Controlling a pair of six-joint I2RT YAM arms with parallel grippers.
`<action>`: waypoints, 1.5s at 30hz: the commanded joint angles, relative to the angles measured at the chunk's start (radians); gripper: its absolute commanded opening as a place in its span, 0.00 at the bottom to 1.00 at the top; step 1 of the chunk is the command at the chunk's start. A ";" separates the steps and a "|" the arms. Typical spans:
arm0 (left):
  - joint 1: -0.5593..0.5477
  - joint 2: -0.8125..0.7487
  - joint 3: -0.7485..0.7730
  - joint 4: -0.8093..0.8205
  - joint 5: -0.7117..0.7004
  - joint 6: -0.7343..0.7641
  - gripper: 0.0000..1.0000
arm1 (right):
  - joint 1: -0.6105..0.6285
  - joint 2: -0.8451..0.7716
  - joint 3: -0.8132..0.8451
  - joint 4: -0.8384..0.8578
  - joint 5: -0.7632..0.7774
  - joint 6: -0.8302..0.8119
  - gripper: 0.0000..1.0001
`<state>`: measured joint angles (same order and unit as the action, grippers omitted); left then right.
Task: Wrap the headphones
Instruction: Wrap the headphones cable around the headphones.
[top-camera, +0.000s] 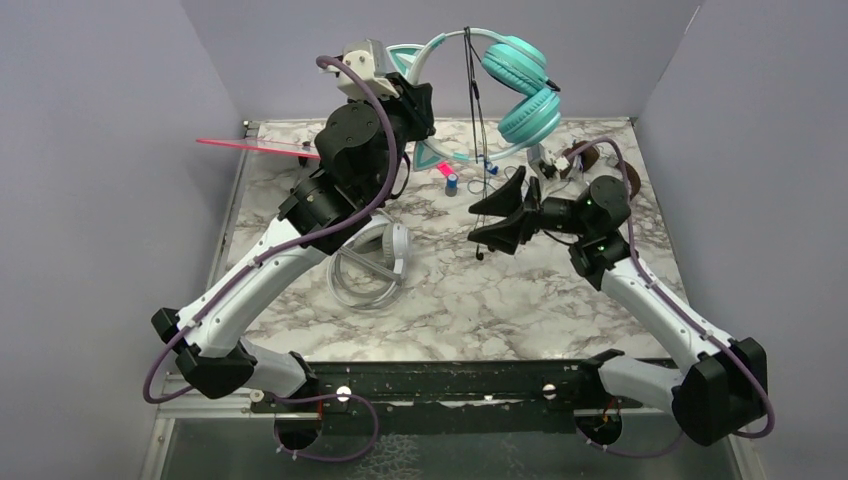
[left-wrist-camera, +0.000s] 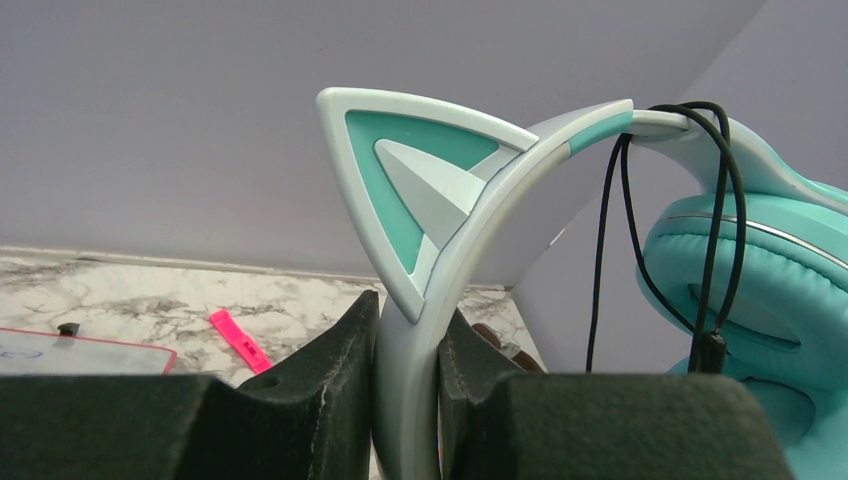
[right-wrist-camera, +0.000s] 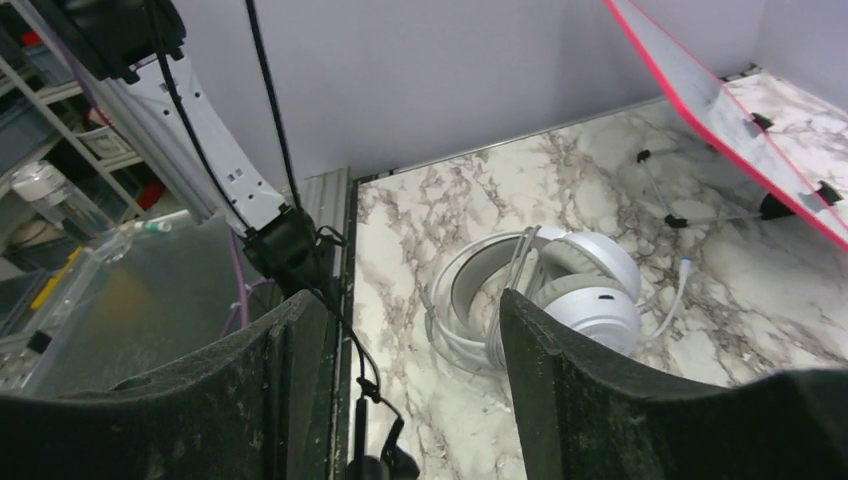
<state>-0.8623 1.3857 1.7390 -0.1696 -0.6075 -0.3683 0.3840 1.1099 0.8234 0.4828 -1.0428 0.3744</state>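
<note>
Marble table (top-camera: 480, 300), grey walls. Headphones, three sets:
- teal headphones (top-camera: 520, 90), cat-eared, raised at twelve o'clock; headband clamped in left gripper (left-wrist-camera: 408, 330); black cord (top-camera: 470, 90) hanging
- white-grey headphones (top-camera: 385, 255), lying at nine o'clock
- brown headphones (top-camera: 583, 157), two o'clock

Right gripper (top-camera: 497, 208): jaws spread wide, grasping nothing. Pink marker (left-wrist-camera: 240, 340), one.

The top camera sits above and behind both arm bases (top-camera: 297, 425), looking down and forward across the whole marble table (top-camera: 480, 300). The left wrist camera looks out level between its own fingers (left-wrist-camera: 330, 380), very close on the teal cat-ear headphones (left-wrist-camera: 400, 170), which the top view shares. The right wrist camera tilts down, probably leftward, onto the white headphones (right-wrist-camera: 590, 290), also visible from above.
</note>
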 joint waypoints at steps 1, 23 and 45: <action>-0.002 -0.044 0.055 0.060 0.048 -0.052 0.00 | -0.001 0.046 -0.054 0.217 -0.097 0.113 0.64; -0.002 -0.072 0.067 0.052 0.120 -0.099 0.00 | 0.001 0.183 -0.103 0.601 -0.159 0.378 0.34; -0.001 -0.267 -0.112 -0.018 0.739 -0.042 0.00 | -0.127 0.230 -0.022 0.404 -0.276 0.314 0.01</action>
<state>-0.8597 1.2232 1.6665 -0.2356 -0.2115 -0.3946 0.3115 1.3277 0.7506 0.9981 -1.2297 0.7410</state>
